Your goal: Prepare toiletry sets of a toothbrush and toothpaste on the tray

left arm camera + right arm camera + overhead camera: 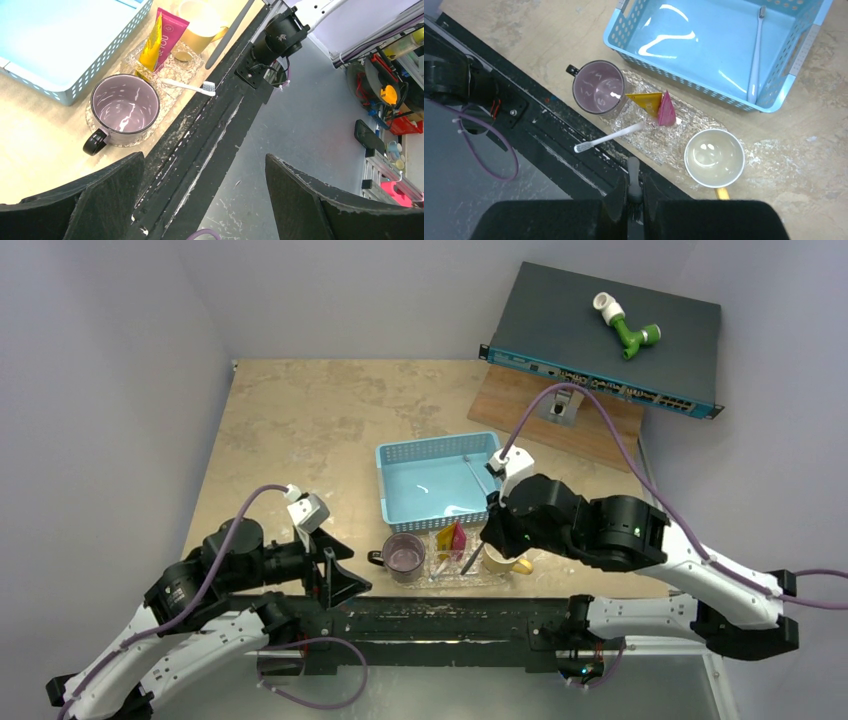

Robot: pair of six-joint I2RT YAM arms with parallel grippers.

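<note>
On tray I logged yellow toothpaste, pink toothpaste, one white toothbrush. Right gripper clamped the grey toothbrush, unplaced; left gripper gaped empty. Second set incomplete.

Tan, mottled table. Light-blue lattice-sided basket sat mid-table. Purple mug stood upright near the front edge, just before the basket's left corner, with its dark handle to the left. Pale yellow mug stood upright to its right, well apart, handle turned away from the basket. Black rail ran along the near edge. At far right, a dark network switch rested on a wooden board. A green-and-white pipe fitting lay on top of the switch.
</note>
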